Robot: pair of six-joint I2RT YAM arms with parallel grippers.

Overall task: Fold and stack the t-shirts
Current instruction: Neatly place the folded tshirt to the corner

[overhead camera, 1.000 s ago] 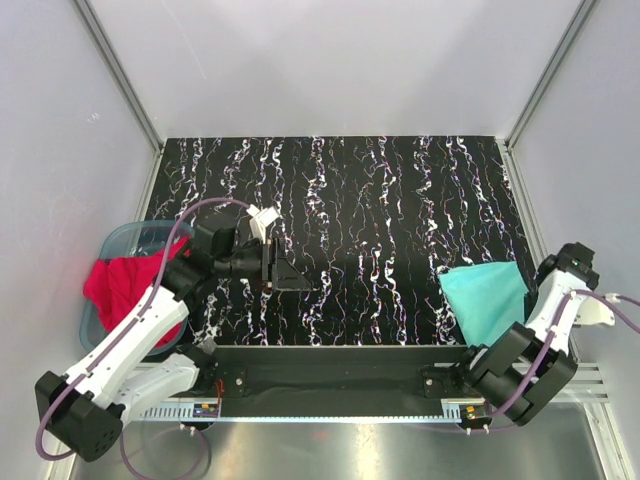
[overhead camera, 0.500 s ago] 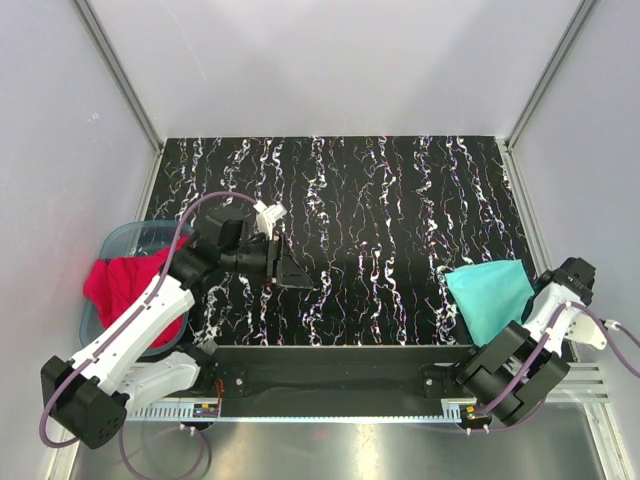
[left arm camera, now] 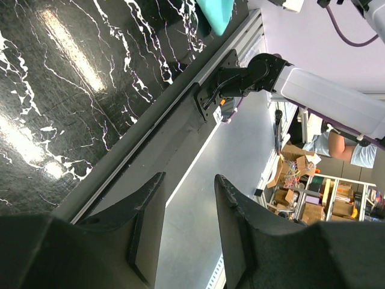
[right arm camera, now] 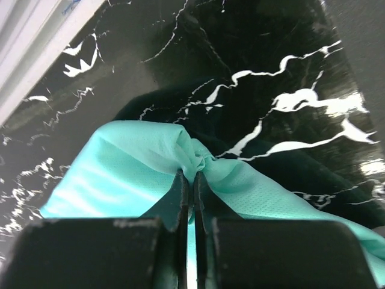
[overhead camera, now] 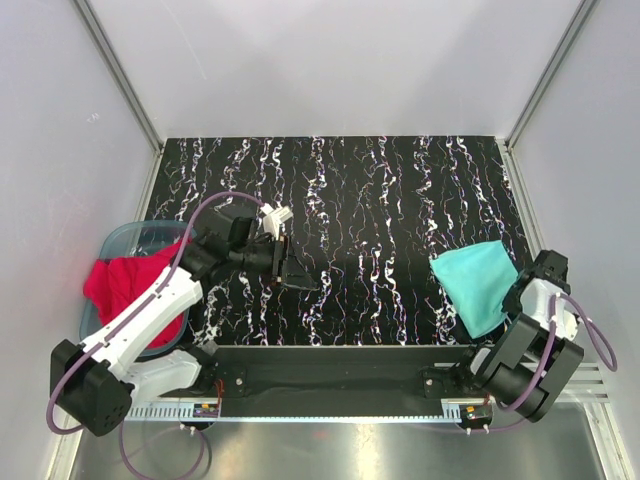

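Observation:
The mint-teal t-shirt (overhead camera: 476, 282) lies folded nearly flat at the table's near right edge. My right gripper (overhead camera: 512, 297) is shut on a gathered fold of it. In the right wrist view the fingers (right arm camera: 192, 176) pinch the teal cloth (right arm camera: 129, 165) tightly, just above the tabletop. The red t-shirt (overhead camera: 124, 287) is heaped in and over the tub at the left. My left gripper (overhead camera: 297, 275) hovers over the left-middle of the table. It stands open in the left wrist view (left arm camera: 189, 176), holding nothing and pointing toward the near rail, and the teal shirt (left arm camera: 216, 12) shows at the top of that view.
A translucent blue-grey plastic tub (overhead camera: 128, 238) sits at the table's left edge under the red shirt. The black marbled tabletop (overhead camera: 380, 200) is bounded by white walls and corner posts. A dark rail (overhead camera: 330, 360) with the arm bases runs along the near edge.
The right gripper has drawn the teal shirt slightly left and away from the right edge, its wrist swinging inward. The left gripper has drifted a little to the right, still open.

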